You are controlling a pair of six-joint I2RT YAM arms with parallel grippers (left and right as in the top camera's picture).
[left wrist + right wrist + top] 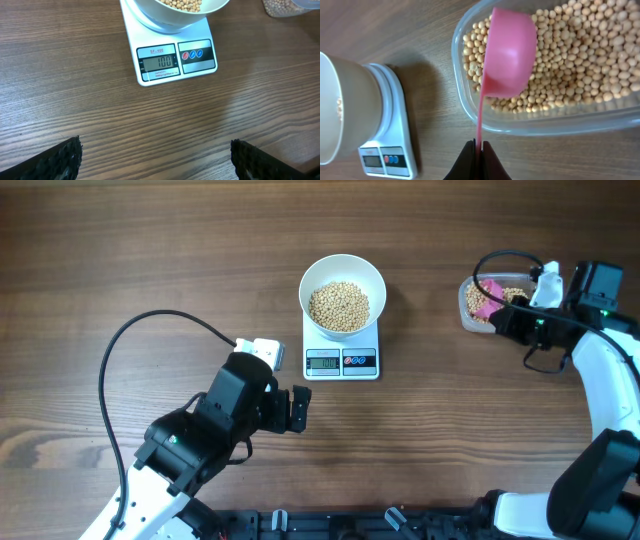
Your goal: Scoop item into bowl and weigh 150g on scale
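Soybean weigh-in: R gripper [479, 146], jaws clamped on the thin handle of the pink scoop [510, 55], held it over the beans [580, 55] in the clear tub [545, 127], well apart from the bowl [377, 285], which sat part-filled on the scale [175, 75]. The display [158, 62] read 100 vs the 150 wanted. We judged overshoot the main risk: one heaped scoop could tip past target. The slim handle grip might let the scoop twist & shed beans across the table [120, 260] en route; a knock on the rim could shift the bowl. L gripper [157, 160], jaws wide apart & empty, hung just in front of the scale, not btwn tub & bowl; that path looked clear
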